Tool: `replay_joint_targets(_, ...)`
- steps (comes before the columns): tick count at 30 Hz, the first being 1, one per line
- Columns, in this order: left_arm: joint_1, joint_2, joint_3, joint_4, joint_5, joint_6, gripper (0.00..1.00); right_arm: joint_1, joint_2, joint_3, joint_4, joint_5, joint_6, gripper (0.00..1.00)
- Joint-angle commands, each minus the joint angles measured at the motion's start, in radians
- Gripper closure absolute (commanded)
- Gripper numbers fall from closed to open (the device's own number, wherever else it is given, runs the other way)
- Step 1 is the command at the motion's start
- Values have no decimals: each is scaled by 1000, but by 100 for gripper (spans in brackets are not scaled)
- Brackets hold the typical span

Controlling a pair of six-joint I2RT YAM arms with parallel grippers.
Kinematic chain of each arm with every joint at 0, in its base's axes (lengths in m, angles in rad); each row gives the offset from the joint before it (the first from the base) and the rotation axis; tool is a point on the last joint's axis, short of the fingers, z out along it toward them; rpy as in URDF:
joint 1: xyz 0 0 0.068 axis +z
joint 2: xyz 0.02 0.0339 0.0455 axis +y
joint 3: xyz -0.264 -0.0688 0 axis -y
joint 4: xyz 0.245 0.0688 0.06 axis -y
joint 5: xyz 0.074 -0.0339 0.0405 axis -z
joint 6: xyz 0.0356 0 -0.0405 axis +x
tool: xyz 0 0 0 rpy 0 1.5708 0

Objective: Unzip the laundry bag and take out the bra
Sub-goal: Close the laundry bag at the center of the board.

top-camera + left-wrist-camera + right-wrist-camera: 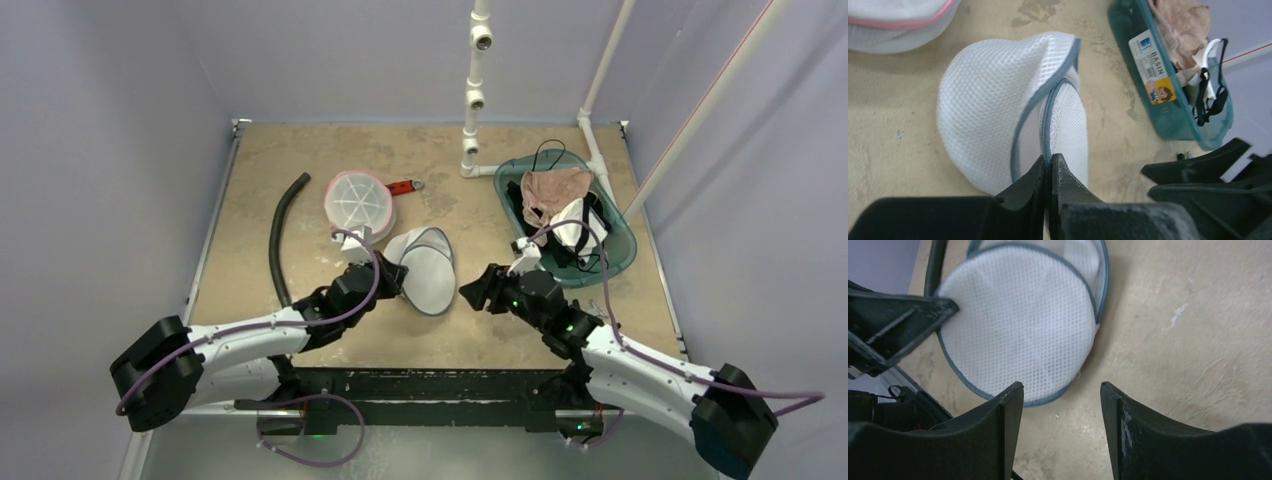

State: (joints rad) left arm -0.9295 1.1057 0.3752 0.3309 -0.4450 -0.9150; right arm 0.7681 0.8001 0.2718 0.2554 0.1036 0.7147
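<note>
Mesh of the laundry bag [993, 105] is gaping open before me; the left gripper [1050, 167] is covering its near trim.

left arm [250, 340], right arm [640, 370]: white links are joined by black joints | cables [378, 272]: purple, are looped along both | fingers [1148, 440]: black wedges, are scuffed grey

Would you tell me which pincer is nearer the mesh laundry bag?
Left: the left pincer is shut on the bag; the right pincer hovers open beside it, apart.

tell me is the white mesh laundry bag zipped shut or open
Open: the grey-trimmed white mesh laundry bag gapes, its two halves splayed apart.
</note>
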Motion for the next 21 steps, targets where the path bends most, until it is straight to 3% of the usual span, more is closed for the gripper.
replay_joint_targets(1, 7, 5, 69, 87, -54, 121, 100, -1, 71, -32, 172, -51, 125, 39)
replay_joint_targets(7, 8, 7, 109, 110, -95, 198, 100, -17, 236, -39, 320, -55, 196, 37)
replay_joint_targets(16, 10, 1, 140, 142, -51, 202, 100, -110, 505, -82, 751, -212, 253, 36)
replay_joint_targets(21, 23, 37, 157, 118, -131, 261, 100, -136, 600, -48, 822, -242, 243, 37)
